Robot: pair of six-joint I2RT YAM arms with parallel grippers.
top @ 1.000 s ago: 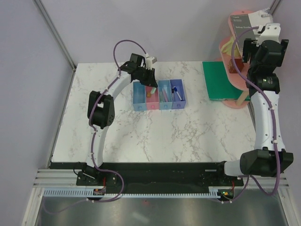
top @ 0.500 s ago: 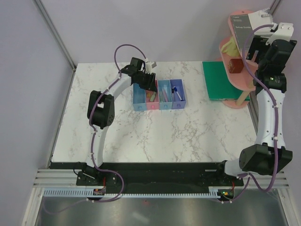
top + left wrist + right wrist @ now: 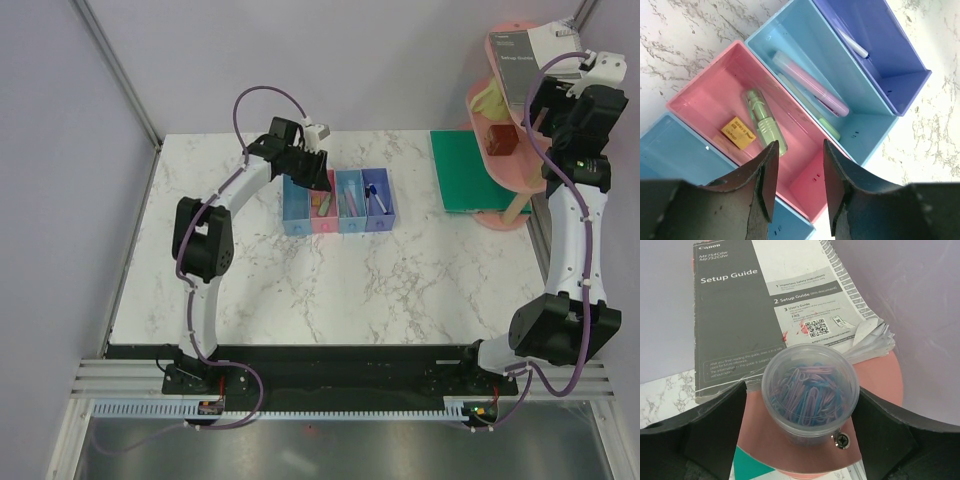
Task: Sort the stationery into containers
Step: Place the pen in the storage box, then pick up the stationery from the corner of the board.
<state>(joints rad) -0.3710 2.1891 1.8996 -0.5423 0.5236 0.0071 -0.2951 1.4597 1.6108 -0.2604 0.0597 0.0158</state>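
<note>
Left gripper [image 3: 799,147] is tilted over the pink bin [image 3: 710,107], fingers part-way apart, nothing between them.

Inside the pink bin:
- green marker [image 3: 765,127], lying along the bin's length
- tan block [image 3: 738,132], flat on the floor just beside the marker, on the side away from the dark blue bin

Light blue bin [image 3: 805,45], joined to the pink bin on one side, holds a pink marker [image 3: 810,85] and a second green one [image 3: 830,127] lying partly under it. The dark blue bin [image 3: 880,45] comes next, one further out from the pink bin, with a thin pen [image 3: 852,45] lying against its wall. A second light blue bin [image 3: 670,150] is joined to the pink bin's other side; I cannot see what lies in it.

The row sits on the marble table [image 3: 350,290].

Right gripper [image 3: 802,390] is well apart from the pink bin, far off to its right, at a pink shelf [image 3: 880,375]. Fingers stand wide on either side of a clear jar [image 3: 810,440] of paper clips [image 3: 807,395]. I see a gap on one side and cannot tell about contact on the other. The jar stands upright on the shelf. A setup-guide booklet [image 3: 740,315] lies behind it. A green mat [image 3: 465,170] lies between the shelf and the pink bin.
</note>
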